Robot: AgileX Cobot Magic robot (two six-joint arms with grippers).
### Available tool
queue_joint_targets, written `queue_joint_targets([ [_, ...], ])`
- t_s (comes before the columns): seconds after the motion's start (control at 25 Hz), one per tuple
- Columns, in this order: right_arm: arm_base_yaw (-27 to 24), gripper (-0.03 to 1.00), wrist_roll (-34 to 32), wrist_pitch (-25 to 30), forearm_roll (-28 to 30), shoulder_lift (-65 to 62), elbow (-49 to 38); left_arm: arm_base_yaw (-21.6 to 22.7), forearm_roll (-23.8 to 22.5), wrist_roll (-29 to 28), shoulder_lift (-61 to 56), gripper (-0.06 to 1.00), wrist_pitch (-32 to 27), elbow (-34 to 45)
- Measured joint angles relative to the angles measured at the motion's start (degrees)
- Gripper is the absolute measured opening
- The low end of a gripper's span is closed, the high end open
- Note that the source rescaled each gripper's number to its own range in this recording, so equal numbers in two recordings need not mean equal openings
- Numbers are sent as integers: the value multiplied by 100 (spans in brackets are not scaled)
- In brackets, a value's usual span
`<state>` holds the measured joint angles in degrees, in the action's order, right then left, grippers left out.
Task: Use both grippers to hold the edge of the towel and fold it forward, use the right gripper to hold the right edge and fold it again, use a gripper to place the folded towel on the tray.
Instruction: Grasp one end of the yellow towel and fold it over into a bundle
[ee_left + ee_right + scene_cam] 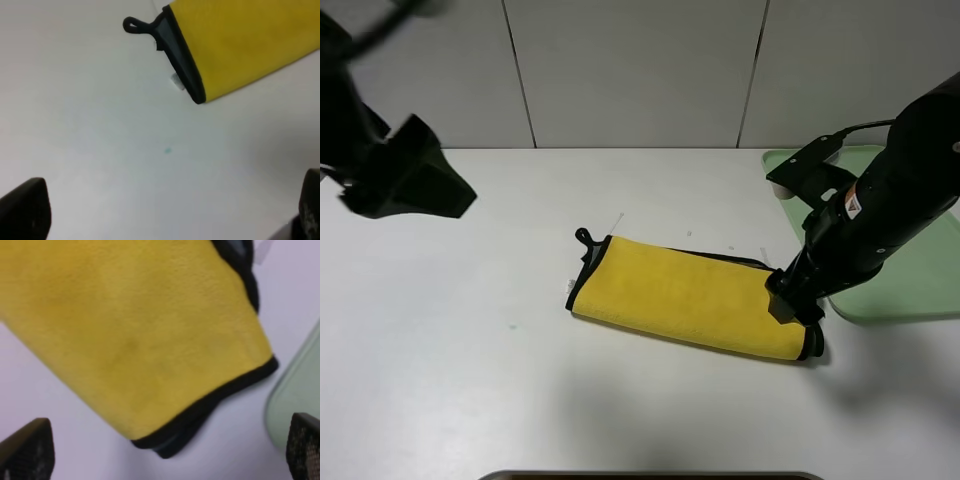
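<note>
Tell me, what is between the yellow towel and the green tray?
Just a bare strip of white table separates the towel and the tray; the right wrist view shows it best.

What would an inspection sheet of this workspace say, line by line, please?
Surface: white table, flat, with a few small specks.
Job's things: yellow towel folded into a long strip, lying mid-table; green tray at the right, close to the towel but not touching, partly hidden by the right arm.
Clutter: nothing seen.
Grippers: left claw open, off to the left, holding nothing; right claw open over the towel's right end.
Cables: black cable arcs beside the right arm, away from the towel.
Surroundings: pale panelled wall; dark object at the near edge, unidentifiable.
</note>
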<state>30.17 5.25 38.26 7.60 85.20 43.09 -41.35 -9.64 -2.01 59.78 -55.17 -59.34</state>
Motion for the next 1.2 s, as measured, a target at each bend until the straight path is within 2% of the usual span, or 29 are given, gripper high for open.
queue_joint_targets([
  [0.2,0,100,-4,12,-355,0,0,0,155,-145,-1232,100,-77,610],
  [0.68,0,100,-6,23,-397,0,0,0,161,-745,-3980,100,-180,2261],
  [0.96,0,100,-23,42,-397,0,0,0,161,-783,-5379,100,-183,2895],
  [1.2,0,100,-23,42,-538,0,0,0,161,-771,-5994,100,-328,3001],
])
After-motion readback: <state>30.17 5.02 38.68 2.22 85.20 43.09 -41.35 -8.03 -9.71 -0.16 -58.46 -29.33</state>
